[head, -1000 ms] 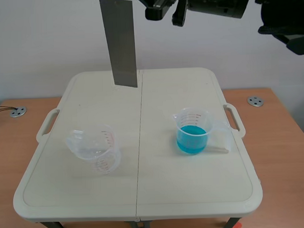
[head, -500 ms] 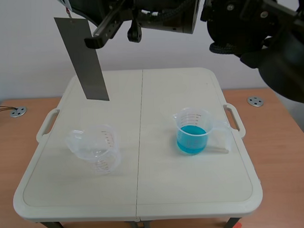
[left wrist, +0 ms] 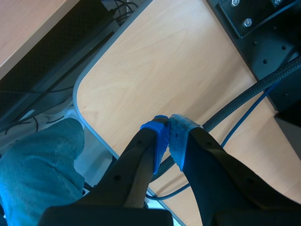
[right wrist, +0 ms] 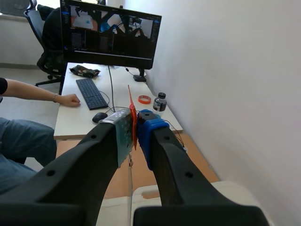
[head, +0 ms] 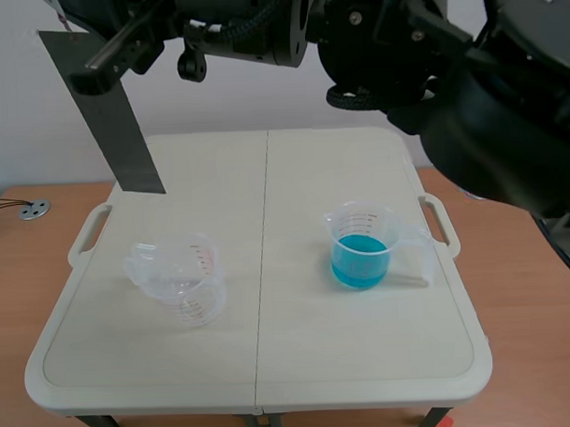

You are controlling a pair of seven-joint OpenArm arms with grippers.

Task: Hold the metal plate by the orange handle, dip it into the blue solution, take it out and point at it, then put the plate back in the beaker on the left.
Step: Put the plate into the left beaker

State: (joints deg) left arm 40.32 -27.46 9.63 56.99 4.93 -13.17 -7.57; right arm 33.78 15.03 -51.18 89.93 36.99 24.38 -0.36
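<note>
The big right arm (head: pixel 430 68) has swung across the back of the white worktop (head: pixel 272 364) from right to left; a second ago the metal plate (head: pixel 104 117) hung over the middle seam at the far edge, half a second ago it was partway over, and now it hangs from the right gripper (right wrist: pixel 134 125) out past the worktop's far left corner, tilted a little with its lower end trailing toward the middle; the empty beaker (head: pixel 180 278) stands well below the plate and nearer the scene camera; the second beaker (head: pixel 361 239), with the blue solution (head: pixel 360 262) in it, is well away from that gripper now, on the opposite half; to my eye the dipping and pointing are behind it and this is the carry toward the left beaker, so the plate has yet to come forward and down over the rim; the right gripper is clamped narrow on the thin orange handle (right wrist: pixel 132 113), the pads pressed to both its faces; the left gripper (left wrist: pixel 168 129) is turned away from the worktop, its fingers closed together on nothing.
</note>
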